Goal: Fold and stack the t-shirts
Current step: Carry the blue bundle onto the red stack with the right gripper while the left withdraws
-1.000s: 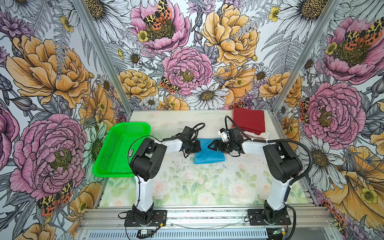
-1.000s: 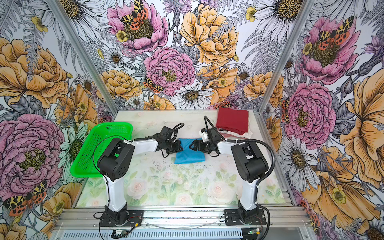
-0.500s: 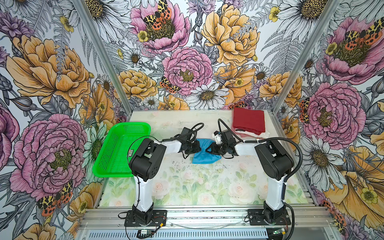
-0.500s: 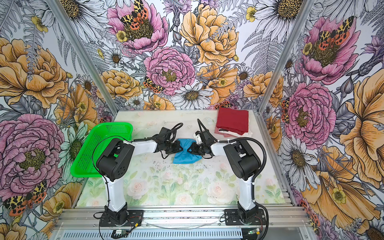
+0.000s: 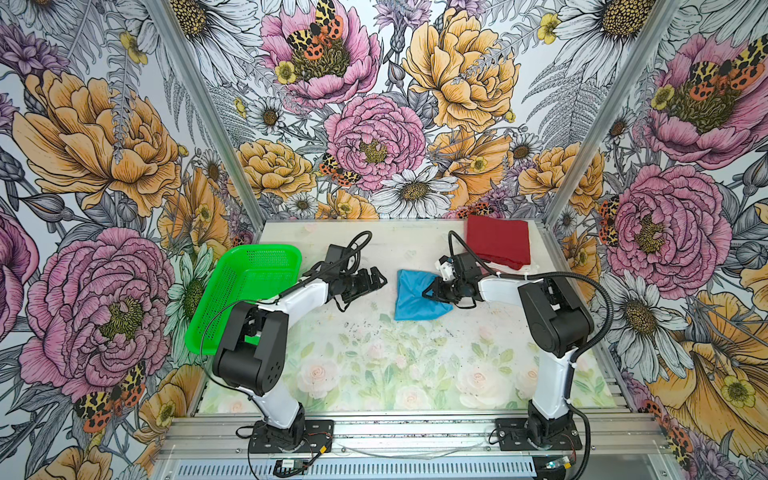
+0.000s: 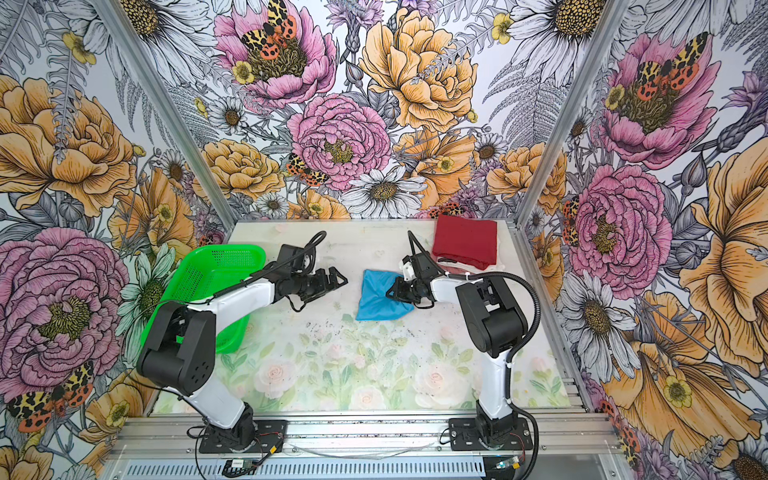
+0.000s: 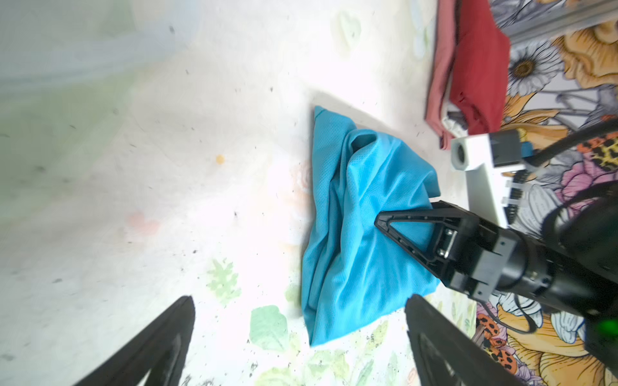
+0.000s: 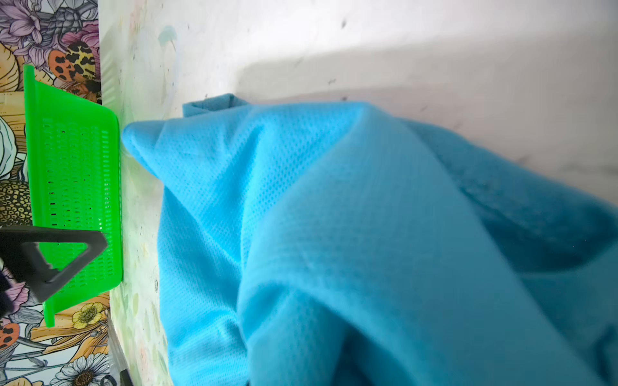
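left gripper (image 5: 379, 279): jaws wide, near the sky-blue shirt (image 5: 409, 301), not touching it. right gripper (image 5: 427, 292): jaws narrow, clamped on the sky-blue shirt's bunched edge.

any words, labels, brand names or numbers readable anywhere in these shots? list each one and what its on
No text can be read in any view.
Blue t-shirt: plain cloth, no print or tag showing.
Dark red t-shirt: plain, no print.
Green basket: bare mesh, no label.
Walls: printed flowers and moths only, no words.
Small wired board nearest the camera: too small to tell whether it bears any marking.
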